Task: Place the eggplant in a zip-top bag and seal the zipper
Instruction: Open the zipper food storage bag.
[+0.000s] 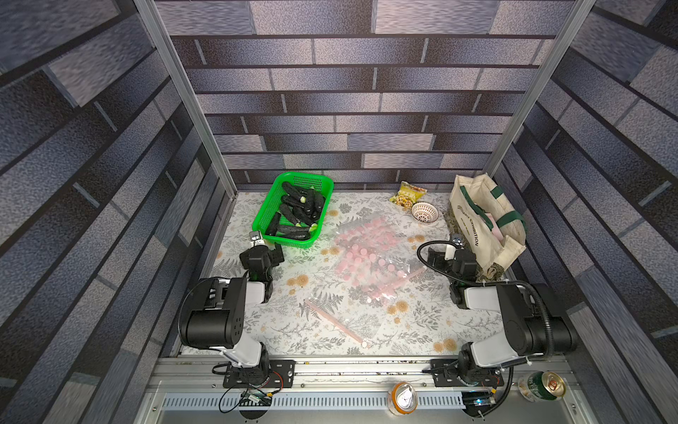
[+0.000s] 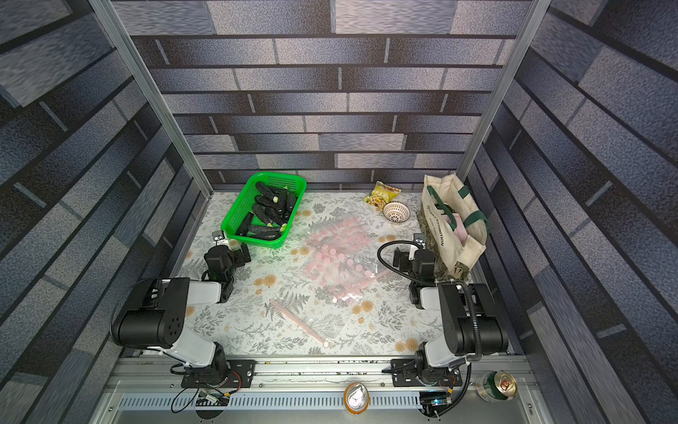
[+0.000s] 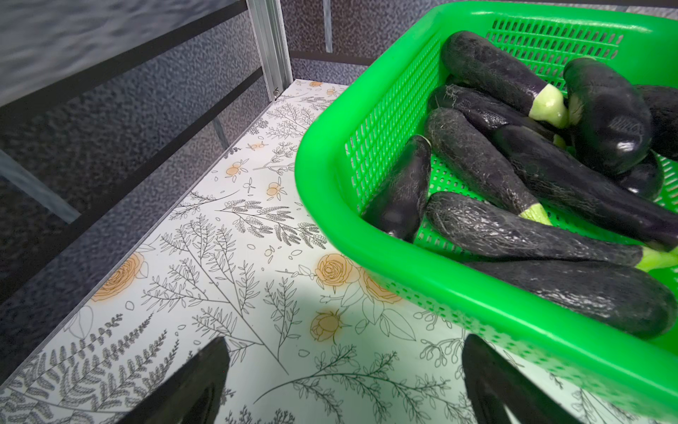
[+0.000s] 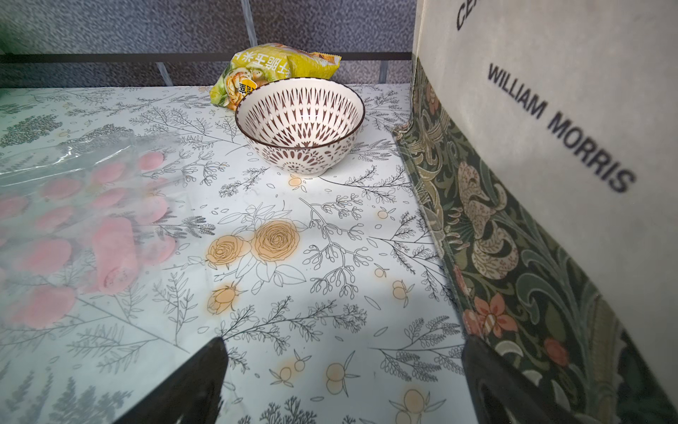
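We take this for a robot lab cell dressed up as a home. Aluminium posts [image 1: 185,95] hold flat wall panels [image 1: 348,110] printed with grey brick, and the worktop [image 1: 422,330] is a sheet with a printed floral pattern. A metal rail [image 1: 367,369] runs along its near edge, with the left arm [image 1: 216,312] and right arm [image 1: 528,315] mounted on it. Below the rail we see a slotted cable duct [image 1: 312,402], a can [image 1: 403,398] and a second can [image 1: 545,385]. The props are domestic: a green basket [image 1: 268,209] of eggplants [image 1: 293,211], a patterned bowl [image 1: 425,212], a snack packet [image 1: 408,193] and a tote bag [image 1: 473,220].
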